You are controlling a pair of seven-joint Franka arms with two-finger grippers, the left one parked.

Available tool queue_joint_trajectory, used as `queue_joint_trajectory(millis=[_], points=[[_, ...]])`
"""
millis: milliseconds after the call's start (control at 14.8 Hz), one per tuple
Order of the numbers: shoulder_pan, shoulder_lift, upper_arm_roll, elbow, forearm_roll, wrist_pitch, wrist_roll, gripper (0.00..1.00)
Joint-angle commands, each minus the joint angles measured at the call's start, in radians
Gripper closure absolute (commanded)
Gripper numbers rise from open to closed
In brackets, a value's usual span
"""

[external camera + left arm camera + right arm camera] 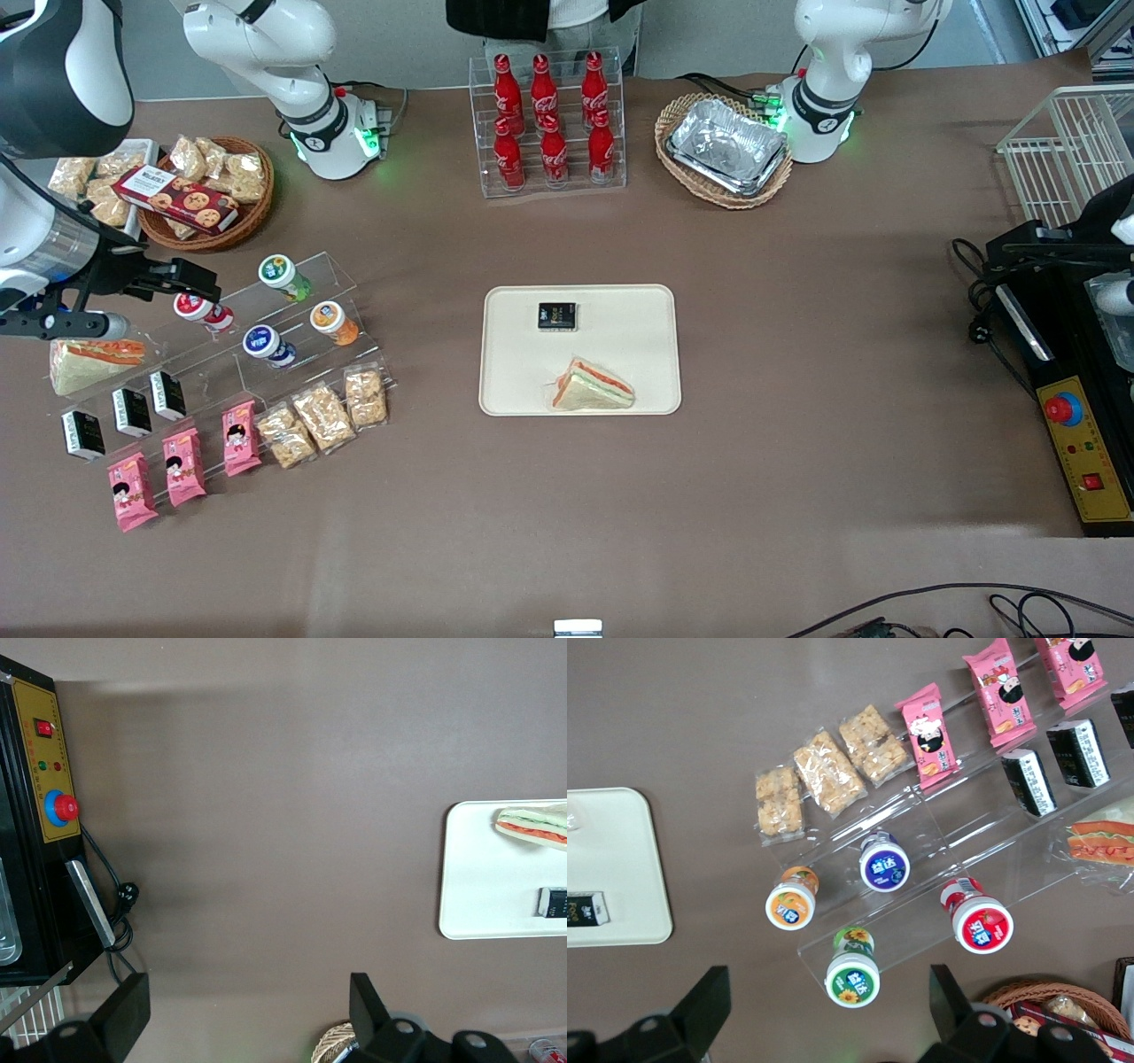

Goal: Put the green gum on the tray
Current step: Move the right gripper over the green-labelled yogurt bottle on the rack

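The green gum (283,276) is kept on the clear shelf (266,350), well apart from the tray (660,354). The gripper (824,1010) is held above it, jaws spread wide and empty.

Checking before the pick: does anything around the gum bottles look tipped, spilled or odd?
Nothing stands out. The green gum stands upright on the clear stand beside three other bottles. The open gripper hovers over it. The tray lies flat.

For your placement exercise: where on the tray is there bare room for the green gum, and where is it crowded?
The tray is bare beside the black packet and the sandwich. The stepped stand around the green gum is crowded. The open gripper hovers there.
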Motion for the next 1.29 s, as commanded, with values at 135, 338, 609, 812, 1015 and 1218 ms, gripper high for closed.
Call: queue_joint_trajectory(millis=[135, 338, 609, 812, 1015, 1218], points=[[0.022, -0.195, 0.001, -0.208, 0.042, 0.028, -0.023, 0.0], [0.021, -0.374, -0.005, -0.403, 0.047, 0.068, -0.037, 0.0], [0.013, -0.494, -0.036, -0.555, 0.047, 0.121, -0.116, 0.0], [0.013, -0.509, -0.037, -0.593, 0.047, 0.163, -0.124, 0.0], [0.015, -0.494, -0.036, -0.594, 0.047, 0.195, -0.124, 0.0], [0.018, -0.44, -0.036, -0.605, 0.047, 0.262, -0.124, 0.0]])
